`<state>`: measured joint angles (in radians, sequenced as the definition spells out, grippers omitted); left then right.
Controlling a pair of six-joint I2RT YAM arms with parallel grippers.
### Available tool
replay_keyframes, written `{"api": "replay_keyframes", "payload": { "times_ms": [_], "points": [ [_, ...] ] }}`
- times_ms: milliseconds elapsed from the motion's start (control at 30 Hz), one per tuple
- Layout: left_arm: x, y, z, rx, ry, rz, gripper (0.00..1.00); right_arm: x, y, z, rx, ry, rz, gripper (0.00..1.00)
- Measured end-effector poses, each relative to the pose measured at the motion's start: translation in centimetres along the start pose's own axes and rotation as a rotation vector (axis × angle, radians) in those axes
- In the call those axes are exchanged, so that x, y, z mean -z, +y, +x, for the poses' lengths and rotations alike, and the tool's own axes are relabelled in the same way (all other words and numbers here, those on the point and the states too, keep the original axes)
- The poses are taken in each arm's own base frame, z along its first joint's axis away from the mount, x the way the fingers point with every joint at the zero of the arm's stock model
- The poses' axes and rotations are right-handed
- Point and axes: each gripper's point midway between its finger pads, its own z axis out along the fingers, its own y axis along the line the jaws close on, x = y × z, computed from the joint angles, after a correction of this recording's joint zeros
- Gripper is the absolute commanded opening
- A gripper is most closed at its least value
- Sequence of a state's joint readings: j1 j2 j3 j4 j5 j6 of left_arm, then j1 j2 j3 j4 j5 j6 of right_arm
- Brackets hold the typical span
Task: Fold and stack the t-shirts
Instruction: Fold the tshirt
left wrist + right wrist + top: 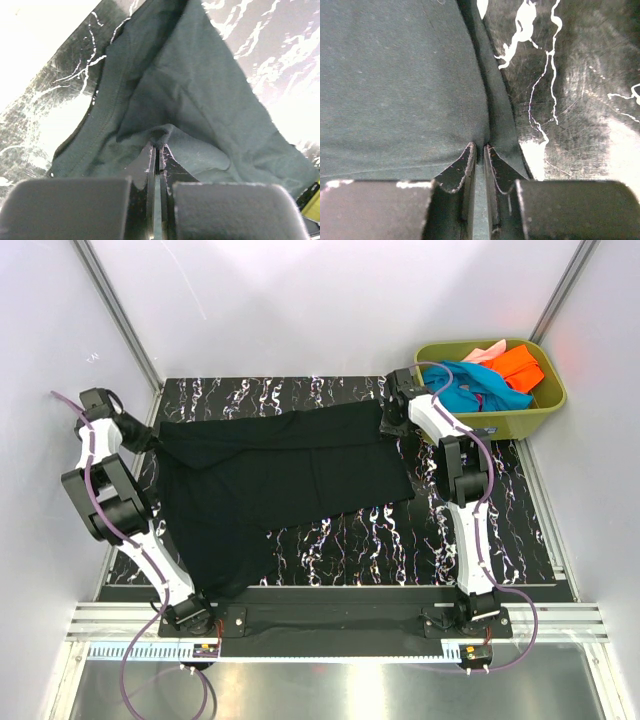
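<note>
1. Top external view showed your left arm [105, 495] stretched forward and out to the table's left edge, with the left gripper [148, 436] at the far-left corner of the black t-shirt [290, 470].
2. Your right arm [465, 480] stretched forward, and the right gripper [392, 418] met the shirt's far-right corner, near the olive-green tub [548, 410].
3. Your left wrist camera showed those fingers pinched tight on a bunched fold of black cloth.
4. Your right wrist camera showed its fingers clamped on the shirt's edge.
5. The shirt lay spread between both grippers on the marbled mat [400, 540]; the teal t-shirt [468, 385], orange t-shirt [520, 365] and pink t-shirt [485, 352] sat heaped in the tub.
</note>
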<state>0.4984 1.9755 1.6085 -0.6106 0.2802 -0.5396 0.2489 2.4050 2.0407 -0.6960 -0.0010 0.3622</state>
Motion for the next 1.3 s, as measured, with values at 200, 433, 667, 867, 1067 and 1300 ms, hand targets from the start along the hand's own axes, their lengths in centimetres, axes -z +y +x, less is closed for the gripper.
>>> {"api": "replay_keyframes", "payload": {
  "times_ms": [200,433,667,867,1067,1300],
  "points": [
    [1.1,-0.8,-0.5,0.008,-0.023,0.021,0.0,1.0,0.6,-2.1,0.011,-0.045,0.0,0.31],
    [0.9,-0.6,-0.1,0.014,-0.014,0.019,0.0,0.3,0.7,-2.4,0.016,-0.048,-0.003,0.0],
    [1.1,-0.7,-0.1,0.015,-0.018,0.022,0.0,-0.8,0.4,-1.7,0.016,-0.026,0.007,0.0],
    [1.8,-1.2,-0.3,0.024,-0.03,0.035,0.0,0.0,1.0,-3.5,0.025,-0.078,-0.006,0.0],
    [4.4,-2.9,-1.3,0.03,-0.084,0.074,0.0,1.9,2.7,-8.8,0.023,-0.245,-0.067,0.0],
    [8.2,-6.8,-4.9,0.008,-0.199,0.179,0.0,6.4,5.6,-17.3,0.035,-0.52,-0.206,0.0]
  ]
}}
